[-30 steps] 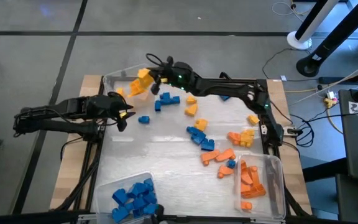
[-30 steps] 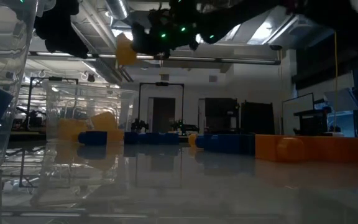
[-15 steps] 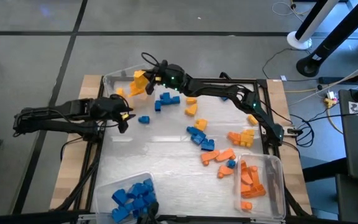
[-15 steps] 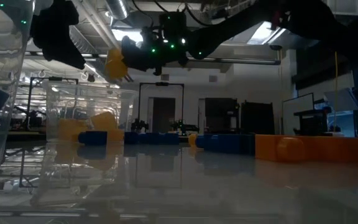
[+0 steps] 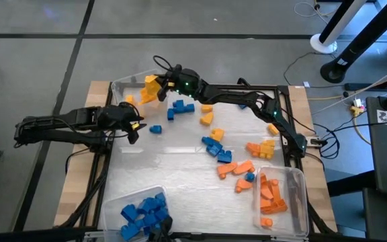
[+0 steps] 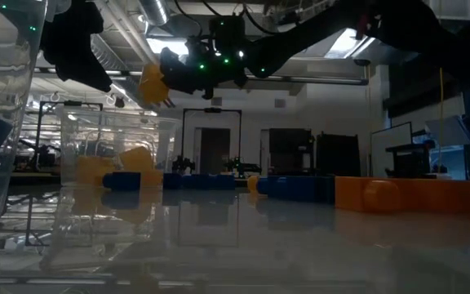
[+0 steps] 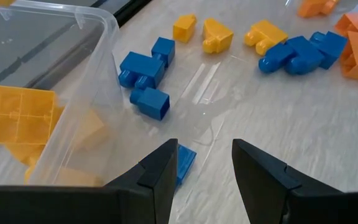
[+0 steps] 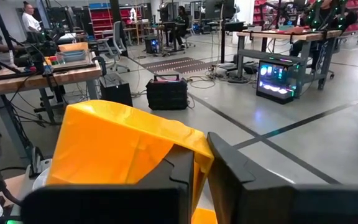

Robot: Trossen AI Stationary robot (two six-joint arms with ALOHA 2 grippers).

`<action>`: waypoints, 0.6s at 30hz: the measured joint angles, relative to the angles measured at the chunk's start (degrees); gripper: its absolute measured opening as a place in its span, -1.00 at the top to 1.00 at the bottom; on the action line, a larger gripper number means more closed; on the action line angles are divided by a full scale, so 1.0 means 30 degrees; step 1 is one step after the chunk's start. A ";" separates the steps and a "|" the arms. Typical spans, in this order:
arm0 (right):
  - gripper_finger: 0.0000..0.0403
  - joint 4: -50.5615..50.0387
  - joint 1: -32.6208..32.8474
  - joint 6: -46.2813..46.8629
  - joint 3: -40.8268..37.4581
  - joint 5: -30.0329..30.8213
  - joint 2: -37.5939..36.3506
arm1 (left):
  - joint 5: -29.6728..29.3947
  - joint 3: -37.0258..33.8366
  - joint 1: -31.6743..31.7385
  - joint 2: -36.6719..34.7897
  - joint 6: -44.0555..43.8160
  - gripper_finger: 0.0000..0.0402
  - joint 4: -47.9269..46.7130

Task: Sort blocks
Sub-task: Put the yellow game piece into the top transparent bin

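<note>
My right gripper [image 5: 160, 85] reaches across the table's far side to the far left and is shut on a yellow block [image 5: 151, 87], which hangs above a clear bin [image 5: 118, 87] with yellow blocks lying inside. In the low view this yellow block [image 6: 152, 84] is high above the table. My left gripper [image 5: 134, 125] hovers open at the table's left, beside the bin. A small blue block [image 7: 183, 164] lies on the table below its fingers. Loose blue, yellow and orange blocks [image 5: 213, 144] lie scattered over the table's middle and right. My right gripper pinches the yellow block between its two fingers [image 8: 166, 177], on the block's near end [image 8: 191, 152]; most of the block sticks out past the fingertips. The fingers lie about level, coming from the table's right. The block is lifted clear, over the bin.
A clear bin [image 5: 116, 202] with blue blocks stands at the near left, and another [image 5: 299, 185] with orange blocks at the near right. The right arm [image 5: 247, 97] spans the far side. A bare stretch of table lies in the near middle.
My right gripper has sunk a little and shifted toward the table's left, rolling slightly, with the yellow block still held clear above the bin. It has kept still in the last half second.
</note>
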 joint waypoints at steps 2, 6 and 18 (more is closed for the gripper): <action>0.83 -0.0004 -0.0015 0.0000 0.0000 0.0000 0.0000 | 0.0000 0.0000 0.0005 0.0000 0.0000 0.29 0.0000; 0.83 -0.0006 -0.0100 0.0005 0.0000 -0.0107 0.0000 | 0.0679 0.0000 0.0007 -0.0002 -0.0485 0.29 0.0008; 0.50 0.0181 -0.0284 0.0153 0.0000 -0.0453 0.0000 | 0.6029 0.0000 -0.1876 -0.0607 -0.0639 0.29 0.2540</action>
